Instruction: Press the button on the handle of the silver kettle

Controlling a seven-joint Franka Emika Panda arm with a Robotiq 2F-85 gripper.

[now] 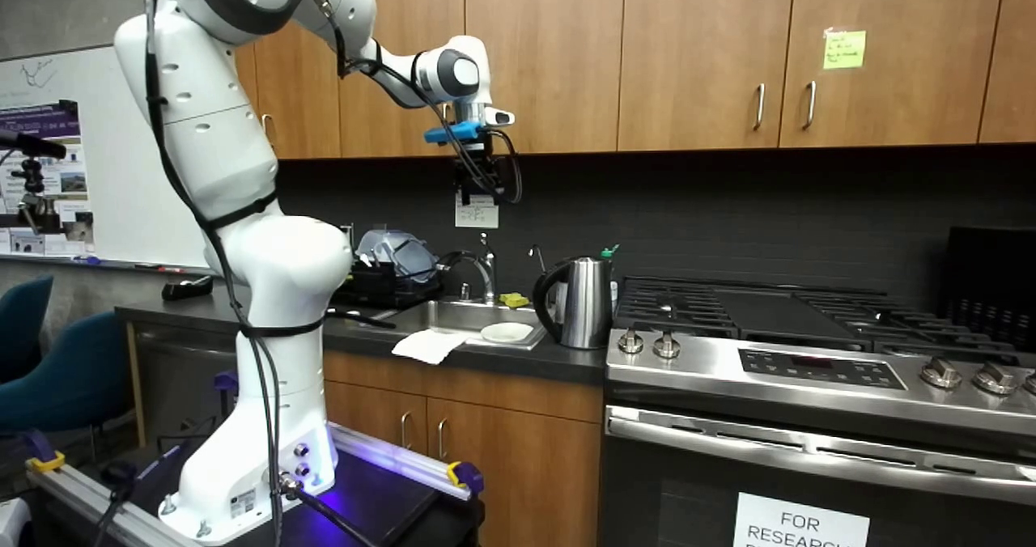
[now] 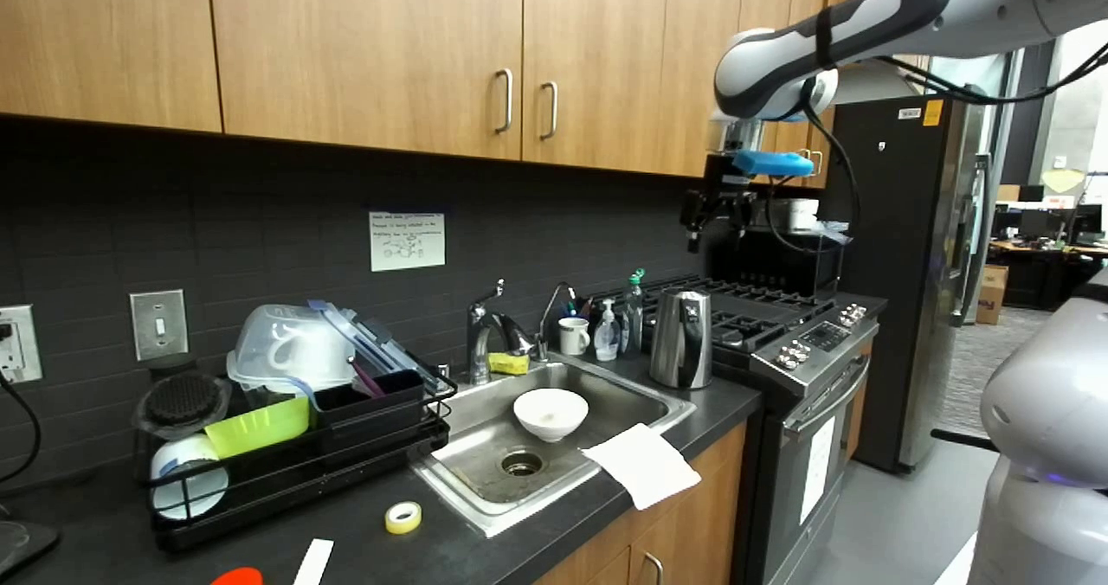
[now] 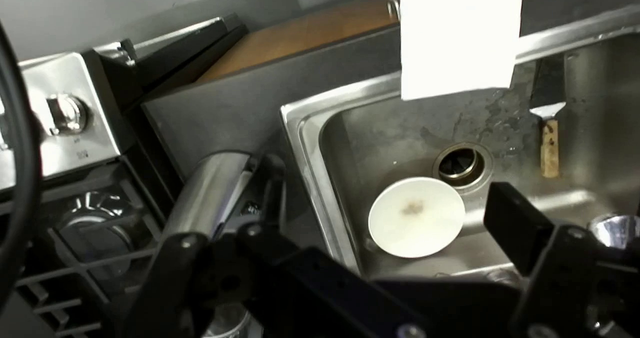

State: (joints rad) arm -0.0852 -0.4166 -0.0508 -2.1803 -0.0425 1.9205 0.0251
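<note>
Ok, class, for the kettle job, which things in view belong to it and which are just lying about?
Belongs to the job:
silver kettle
its black handle
gripper, open and apart from the kettle
button, which can't be made out here

Just lying about:
white bowl in the sink
yellow sponge
roll of tape
white sheet at the sink's edge

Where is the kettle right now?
In both exterior views, the kettle stands on the counter between the sink and the stove, by the sink's right end. In the wrist view, it is left of the sink, partly hidden.
</note>
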